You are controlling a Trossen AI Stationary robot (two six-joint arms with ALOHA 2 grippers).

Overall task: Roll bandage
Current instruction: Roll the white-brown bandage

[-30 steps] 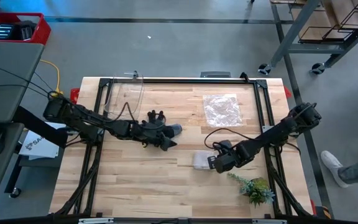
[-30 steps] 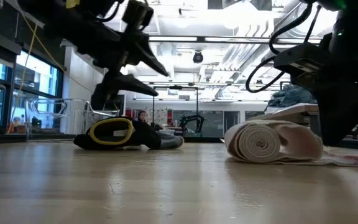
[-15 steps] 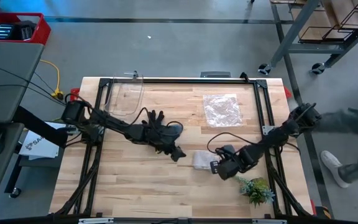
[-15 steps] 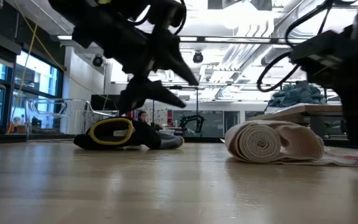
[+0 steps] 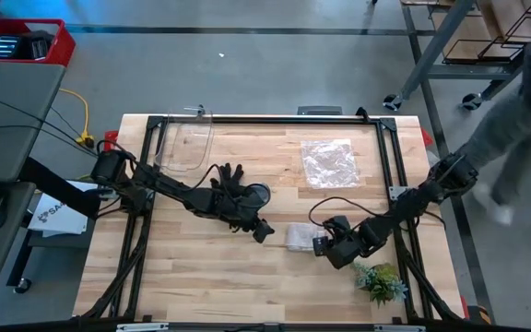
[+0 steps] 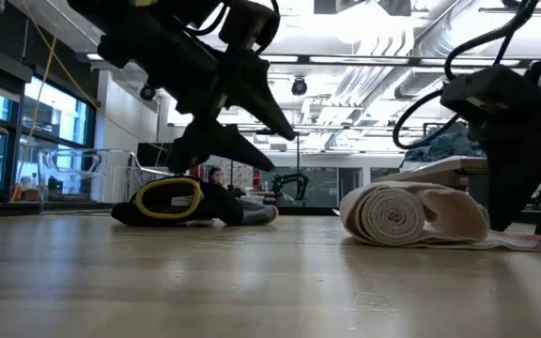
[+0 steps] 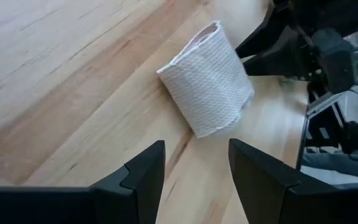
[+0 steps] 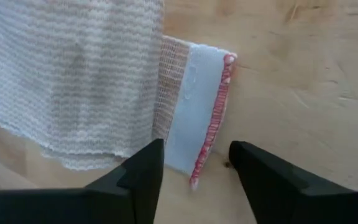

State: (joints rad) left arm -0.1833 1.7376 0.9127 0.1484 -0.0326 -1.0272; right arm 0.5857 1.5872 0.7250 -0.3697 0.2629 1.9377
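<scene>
Between the two claws, on the near-right part of the desk [image 5: 210, 277], lies the bandage [image 5: 300, 237], already wound into a squat roll. In the low view its spiral end [image 6: 386, 217] faces the camera, so its axis runs from the desk's front to its back and both claws face its curved sides. A short tail with a red-edged tip [image 8: 213, 118] trails flat toward the right claw [image 5: 321, 245], which sits just beside the roll on that side, fingers apart and holding nothing. The left claw [image 5: 262, 230] hangs near the roll's other side, also open and empty, a little farther off. By my reading the right arm is nearer, and the loose tail on its side is what still needs tucking.
</scene>
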